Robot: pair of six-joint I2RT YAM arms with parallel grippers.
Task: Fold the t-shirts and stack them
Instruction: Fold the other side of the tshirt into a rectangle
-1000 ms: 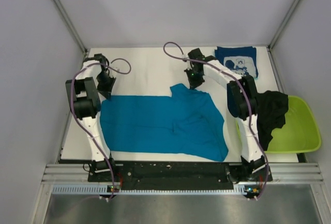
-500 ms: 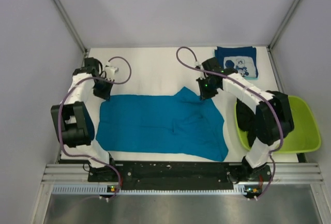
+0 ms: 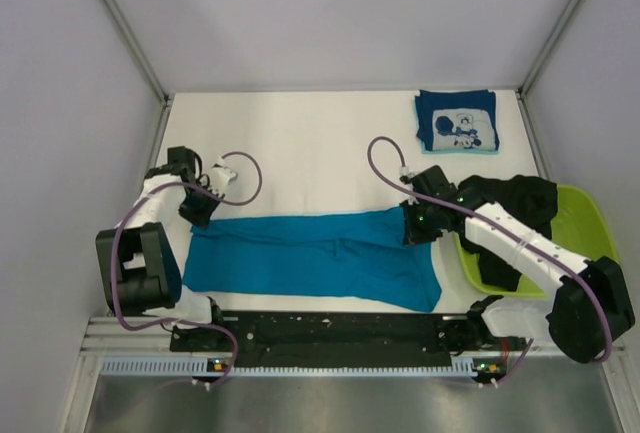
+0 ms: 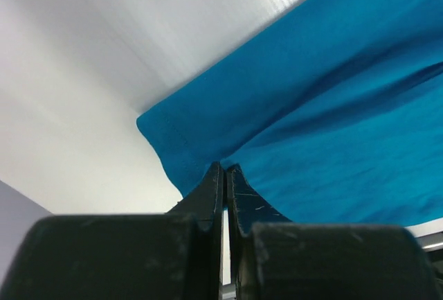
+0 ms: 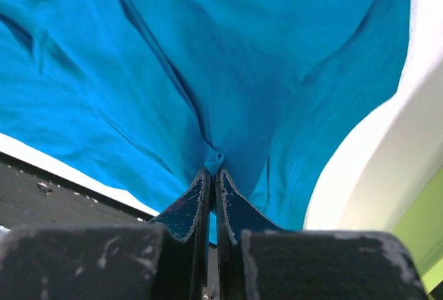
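The teal-blue t-shirt (image 3: 310,258) lies near the table's front, its far half folded toward the near edge. My left gripper (image 3: 199,215) is shut on the shirt's far-left edge; the wrist view shows the cloth (image 4: 311,106) pinched at the fingertips. My right gripper (image 3: 415,225) is shut on the shirt's far-right edge, with a bunch of teal cloth (image 5: 214,158) between the tips. The navy t-shirt with white cartoon print (image 3: 457,121) lies folded at the back right. The black t-shirt (image 3: 515,215) hangs over the rim of the lime-green basin (image 3: 582,253).
The lime-green basin stands at the right edge, partly off the table. The white tabletop (image 3: 300,143) shows behind the teal shirt. A black rail (image 3: 340,331) runs along the near edge by the arm bases. Grey walls enclose the cell.
Both grippers have pulled the teal shirt's far edge toward the near side, folding it over. The shirt now looks narrower front to back. The right arm has swung out to the right.
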